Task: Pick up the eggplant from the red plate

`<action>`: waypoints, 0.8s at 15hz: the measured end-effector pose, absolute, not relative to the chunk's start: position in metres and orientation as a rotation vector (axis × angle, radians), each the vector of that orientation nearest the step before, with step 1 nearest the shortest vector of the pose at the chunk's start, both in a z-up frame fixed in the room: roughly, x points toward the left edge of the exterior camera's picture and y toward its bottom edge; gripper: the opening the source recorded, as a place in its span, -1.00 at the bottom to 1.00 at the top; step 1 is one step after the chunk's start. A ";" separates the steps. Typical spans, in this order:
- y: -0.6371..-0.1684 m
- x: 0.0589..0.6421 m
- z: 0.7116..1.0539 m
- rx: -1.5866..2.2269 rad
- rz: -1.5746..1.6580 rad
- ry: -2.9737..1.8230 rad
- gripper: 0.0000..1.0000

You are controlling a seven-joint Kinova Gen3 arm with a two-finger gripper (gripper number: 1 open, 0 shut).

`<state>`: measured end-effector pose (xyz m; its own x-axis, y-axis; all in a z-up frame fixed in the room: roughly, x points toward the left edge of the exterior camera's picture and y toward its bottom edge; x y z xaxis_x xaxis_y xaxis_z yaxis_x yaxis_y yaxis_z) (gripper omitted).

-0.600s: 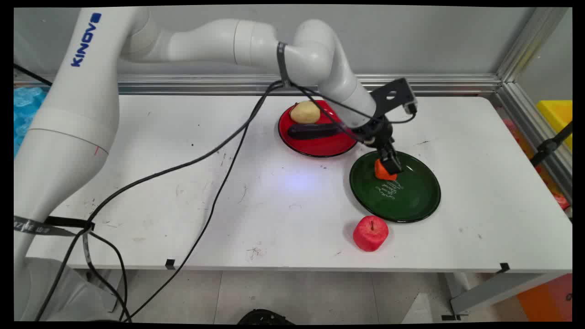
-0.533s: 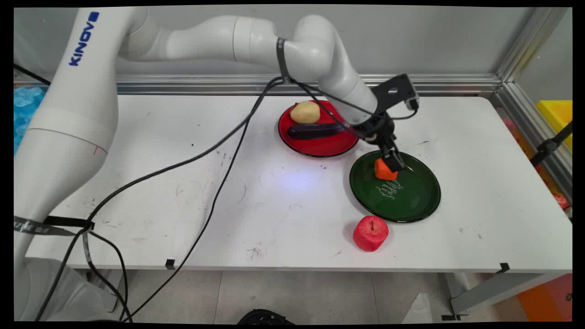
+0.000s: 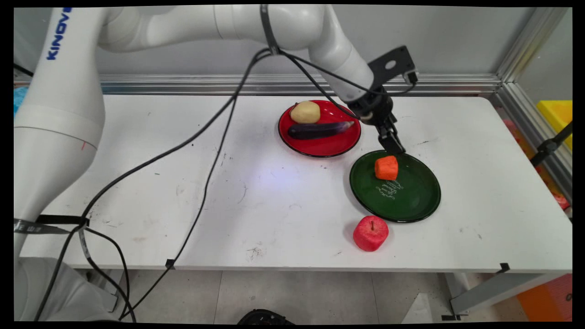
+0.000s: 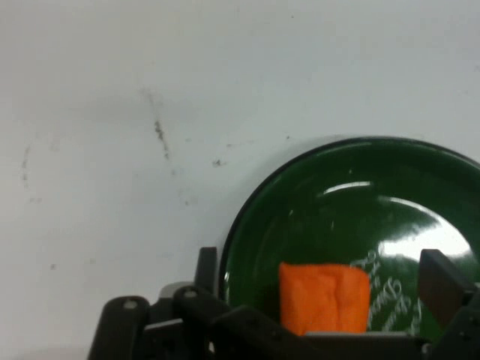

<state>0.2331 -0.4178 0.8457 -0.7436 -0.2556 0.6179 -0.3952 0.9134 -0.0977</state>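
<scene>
The orange block (image 3: 386,167) sits flat on the green plate (image 3: 411,201), on the half nearer the red plate (image 3: 327,146), and nothing props it — it rests on its own base, free of the arm. In the hand view the block (image 4: 324,297) lies low in the frame, on the green plate (image 4: 315,195), in the space between the two fingers.

The gripper (image 3: 394,147) hangs just above and behind the block, tilted down toward it from the upper left, with a clear gap between its tips and the block's top. In the hand view the gripper (image 4: 322,281) shows one finger (image 4: 207,268) to the left of the block and the other to the right, each standing off from the block's sides. So the jaws are apart, wider than the block, and they hold nothing and touch nothing.

The red plate holds a potato (image 3: 305,112) at its far left and an aubergine (image 3: 320,130) lying across its middle; the two look to be touching, or close to it. The aubergine's tip points toward the arm's wrist.

An apple (image 3: 370,233) stands upright on the bare table (image 3: 183,183), just beside the green plate's near rim — touching or not, I cannot tell. Black cables (image 3: 201,146) droop from the arm across the table's left half.
</scene>
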 end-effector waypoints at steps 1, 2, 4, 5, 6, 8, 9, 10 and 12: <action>-0.418 0.240 0.851 0.457 0.299 -2.455 1.00; -0.418 0.244 0.854 0.452 0.302 -2.462 1.00; -0.419 0.262 0.862 0.440 0.316 -2.489 1.00; -0.422 0.273 0.865 0.436 0.324 -2.506 1.00; -0.423 0.280 0.867 0.436 0.330 -2.516 1.00; -0.427 0.293 0.868 0.440 0.339 -2.531 1.00; -0.431 0.302 0.868 0.445 0.345 -2.541 1.00; -0.435 0.310 0.868 0.453 0.352 -2.549 1.00; -0.445 0.324 0.865 0.469 0.361 -2.563 1.00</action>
